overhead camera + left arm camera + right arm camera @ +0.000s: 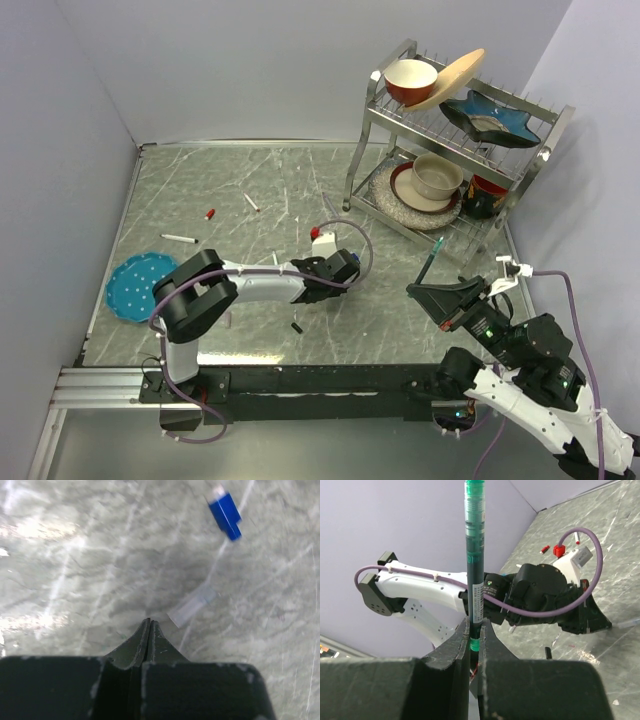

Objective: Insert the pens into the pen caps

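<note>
The right claw (475, 625) is clamped on the dark teal-green pen (474, 555) and holds it upright with its end free, probably so a cap can meet it. The left claw (148, 623) is pressed together and empty, low over the tabletop (75, 580), near a translucent cap (192, 605) with a blue cap (225, 509) beyond.

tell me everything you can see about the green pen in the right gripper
The dark teal-green pen is a thin, plastic-looking barrel with a brighter green upper end and a white printed label partway down. The right gripper is shut on its lower end, and a bit of green shows between the jaws. In the wrist view it stands straight up out of the gripper. Only the jaws touch it.
</note>
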You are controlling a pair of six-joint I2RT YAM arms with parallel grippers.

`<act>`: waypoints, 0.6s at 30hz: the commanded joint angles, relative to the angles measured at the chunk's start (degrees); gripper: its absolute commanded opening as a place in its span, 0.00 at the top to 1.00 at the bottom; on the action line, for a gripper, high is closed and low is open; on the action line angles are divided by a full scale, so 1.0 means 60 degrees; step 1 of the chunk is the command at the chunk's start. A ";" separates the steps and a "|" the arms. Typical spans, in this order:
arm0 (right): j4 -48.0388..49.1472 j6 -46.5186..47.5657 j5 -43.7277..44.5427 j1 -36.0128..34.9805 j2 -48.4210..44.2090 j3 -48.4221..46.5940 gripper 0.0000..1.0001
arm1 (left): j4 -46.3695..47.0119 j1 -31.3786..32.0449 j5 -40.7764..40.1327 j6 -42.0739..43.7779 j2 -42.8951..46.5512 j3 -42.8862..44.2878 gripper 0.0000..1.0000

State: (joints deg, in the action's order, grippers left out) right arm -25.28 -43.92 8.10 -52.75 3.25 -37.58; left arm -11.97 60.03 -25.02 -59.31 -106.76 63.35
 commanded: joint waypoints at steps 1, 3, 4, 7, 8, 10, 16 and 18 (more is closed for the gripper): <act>0.0010 -0.0048 0.0056 -0.0026 -0.0029 -0.0313 1.00 | -0.0363 -0.0103 -0.0416 -0.0748 0.0799 0.0208 0.99; -0.0122 -0.0019 0.0130 -0.0012 0.0088 -0.0386 1.00 | -0.0655 -0.0117 -0.0343 -0.1567 0.1136 0.0003 0.96; -0.0239 -0.0019 0.0144 -0.0026 0.0118 -0.0430 1.00 | -0.0845 -0.0117 -0.0328 -0.1933 0.1399 0.0003 0.93; -0.0299 -0.0033 0.0101 -0.0027 0.0045 -0.0402 1.00 | -0.1257 -0.0132 -0.0065 -0.3033 0.1621 0.0192 0.83; -0.0284 -0.0033 0.0101 -0.0026 0.0016 -0.0387 1.00 | -0.1316 -0.0132 0.0182 -0.3369 0.1607 0.0396 0.82; -0.0415 -0.0033 0.0130 -0.0012 -0.0057 -0.0416 1.00 | -0.1287 -0.0132 0.0476 -0.3620 0.1476 0.0617 0.83; -0.0781 0.0201 0.0379 -0.0026 -0.0087 -0.0839 1.00 | 0.0207 -0.0117 0.1693 -0.3211 0.0745 0.0779 0.99; -0.0899 0.0288 0.0481 -0.0012 -0.0087 -0.0986 1.00 | 0.0164 -0.0103 0.1781 -0.3138 0.0480 0.0940 0.99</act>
State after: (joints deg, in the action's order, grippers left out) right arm -30.37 -43.72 8.95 -52.73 3.25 -39.48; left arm -14.06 59.33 -18.35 -77.62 -100.18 66.37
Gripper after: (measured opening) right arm 0.078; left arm 0.015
